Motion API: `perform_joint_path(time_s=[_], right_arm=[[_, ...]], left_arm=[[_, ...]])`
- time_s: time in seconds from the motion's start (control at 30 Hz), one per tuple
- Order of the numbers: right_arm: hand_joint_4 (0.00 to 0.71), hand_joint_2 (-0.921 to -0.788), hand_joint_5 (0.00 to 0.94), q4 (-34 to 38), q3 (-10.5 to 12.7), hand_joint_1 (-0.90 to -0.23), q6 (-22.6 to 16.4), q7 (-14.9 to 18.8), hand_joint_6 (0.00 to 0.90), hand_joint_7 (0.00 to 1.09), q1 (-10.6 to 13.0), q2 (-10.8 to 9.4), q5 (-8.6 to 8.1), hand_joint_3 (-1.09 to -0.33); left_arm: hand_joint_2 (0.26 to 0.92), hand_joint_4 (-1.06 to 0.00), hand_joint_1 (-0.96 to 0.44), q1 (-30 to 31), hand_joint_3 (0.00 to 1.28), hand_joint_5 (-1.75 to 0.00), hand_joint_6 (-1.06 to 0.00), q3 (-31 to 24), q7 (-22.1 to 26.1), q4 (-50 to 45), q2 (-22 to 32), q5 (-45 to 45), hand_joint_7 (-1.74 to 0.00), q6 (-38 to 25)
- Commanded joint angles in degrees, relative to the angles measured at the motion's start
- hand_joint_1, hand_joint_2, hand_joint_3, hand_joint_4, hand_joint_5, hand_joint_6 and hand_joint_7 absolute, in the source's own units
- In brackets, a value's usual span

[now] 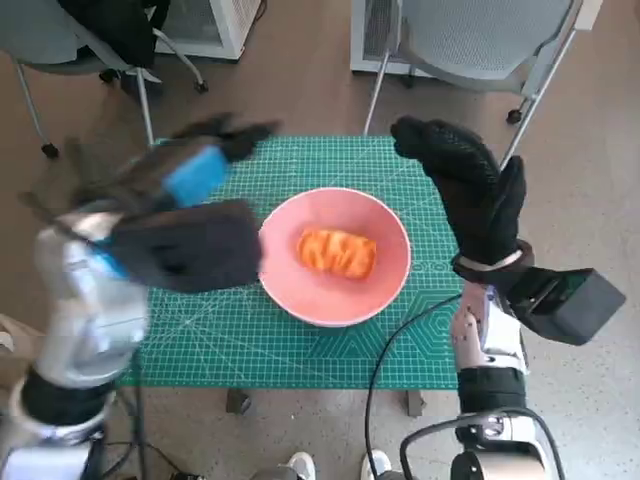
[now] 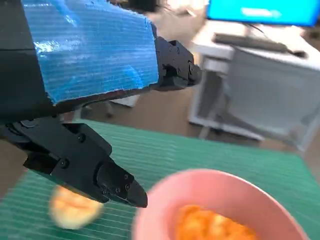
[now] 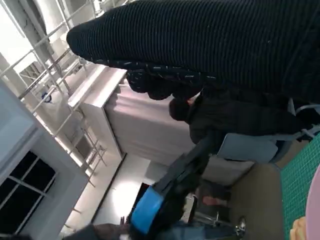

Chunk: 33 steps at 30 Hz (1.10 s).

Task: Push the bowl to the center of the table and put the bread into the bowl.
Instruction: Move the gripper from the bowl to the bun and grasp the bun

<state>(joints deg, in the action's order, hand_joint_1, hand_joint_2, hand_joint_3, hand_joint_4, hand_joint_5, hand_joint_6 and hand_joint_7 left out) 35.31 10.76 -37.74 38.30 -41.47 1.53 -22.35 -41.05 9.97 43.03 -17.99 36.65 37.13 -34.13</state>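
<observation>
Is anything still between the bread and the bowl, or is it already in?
Nothing visible stands between them: the orange bread roll already lies inside the pink round bowl on the green cutting mat. Both the left hand and the gloved right hand are off the bowl, holding nothing.

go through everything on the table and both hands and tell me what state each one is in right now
pink bowl: upright near the middle of the mat, holding bread.
bread: lying inside the bowl.
second bread piece: on the green mat beside the bowl, blurred.
left hand: raised, blurred, holding nothing.
right hand: raised, fingers spread, holding nothing.
</observation>
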Motion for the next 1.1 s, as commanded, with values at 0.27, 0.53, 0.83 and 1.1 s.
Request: perform_joint_path(time_s=[0.27, 0.53, 0.83, 1.1], right_arm=[[0.051, -0.921, 0.000, 1.9, -0.3, -0.662, 0.0, 0.2, -0.001, 0.29, 0.6, 0.0, 0.06, -0.876], [0.053, -0.921, 0.001, 2.6, -0.3, -0.662, 0.1, 0.6, -0.001, 0.28, 0.1, 0.1, -0.15, -0.877], [0.061, -0.921, 0.005, 2.9, -0.2, -0.662, 0.4, 1.4, -0.001, 0.28, -0.1, 0.3, -0.55, -0.879], [0.063, -0.921, 0.005, 2.7, 0.0, -0.663, 0.8, 2.0, -0.001, 0.28, -0.1, 0.7, -0.97, -0.879]], left_arm=[[0.680, 0.00, -0.19, 6.6, 0.00, 0.00, -0.13, -3.6, -1.2, -0.3, 5.2, 0.4, 0.00, 1.0], [0.684, 0.00, -0.18, 6.7, 0.00, 0.00, -0.12, -1.3, -1.2, 3.0, 5.5, 2.6, 0.00, -1.1], [0.690, 0.00, -0.02, 6.6, 0.01, 0.00, -0.12, 0.1, -3.3, 6.8, 3.7, 3.2, 0.00, -3.0], [0.699, 0.00, 0.05, 5.5, 0.01, 0.00, -0.12, 1.8, -4.5, 11.3, 2.7, 3.1, 0.00, -2.8]])
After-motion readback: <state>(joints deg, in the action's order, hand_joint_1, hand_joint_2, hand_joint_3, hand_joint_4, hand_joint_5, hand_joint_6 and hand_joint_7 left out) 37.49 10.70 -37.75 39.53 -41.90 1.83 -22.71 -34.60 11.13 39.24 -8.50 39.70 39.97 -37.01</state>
